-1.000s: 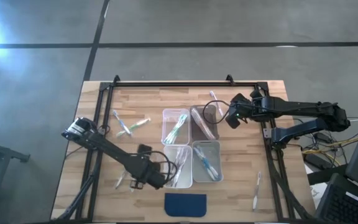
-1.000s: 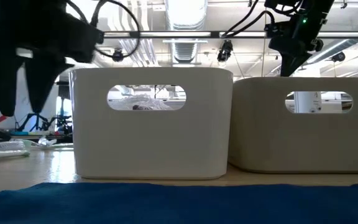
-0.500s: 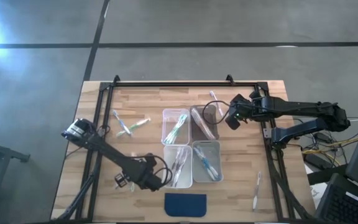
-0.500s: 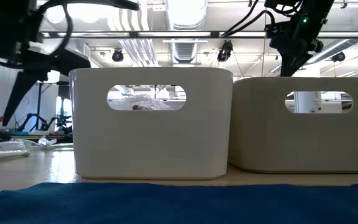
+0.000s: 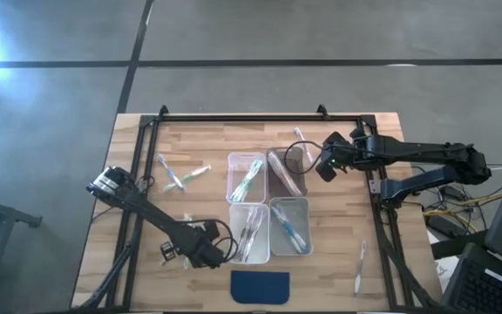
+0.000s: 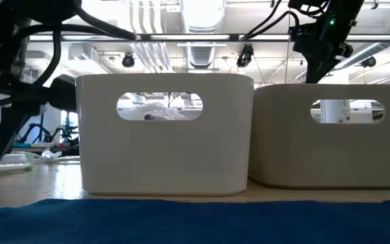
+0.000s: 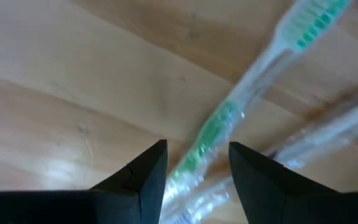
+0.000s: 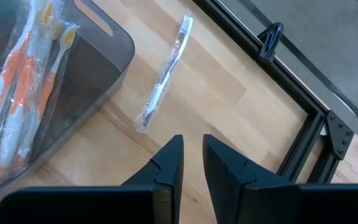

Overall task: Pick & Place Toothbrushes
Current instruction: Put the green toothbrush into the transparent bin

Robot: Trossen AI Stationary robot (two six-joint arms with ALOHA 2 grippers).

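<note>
A green-handled toothbrush [image 7: 229, 118] in a clear wrapper lies flat on the wood near the table's front left, with another wrapped one [image 7: 328, 134] beside it. My left gripper [image 7: 196, 171] points down over it, open, one finger on either side of the handle; I cannot tell whether they touch it. In the high view this gripper [image 5: 176, 254] is left of the near left bin [image 5: 249, 234]. My right gripper [image 8: 192, 155] hangs above the table by the far right bin [image 5: 286, 172], open by a narrow gap, with nothing between its fingers. A wrapped toothbrush [image 8: 163, 78] lies beyond it.
Four clear bins stand in a block at mid-table, each with toothbrushes; the far right bin [image 8: 98, 74] holds orange ones. Loose toothbrushes lie at the far left [image 5: 179, 176] and near right [image 5: 360, 262]. A dark blue pad [image 5: 261, 285] lies at the front edge. A black frame [image 5: 234, 118] rims the table.
My left gripper has sunk toward the table and toward the near edge, rolling about its own line so that its fingers now straddle the green toothbrush. The toothbrushes and my right arm have kept their places.
</note>
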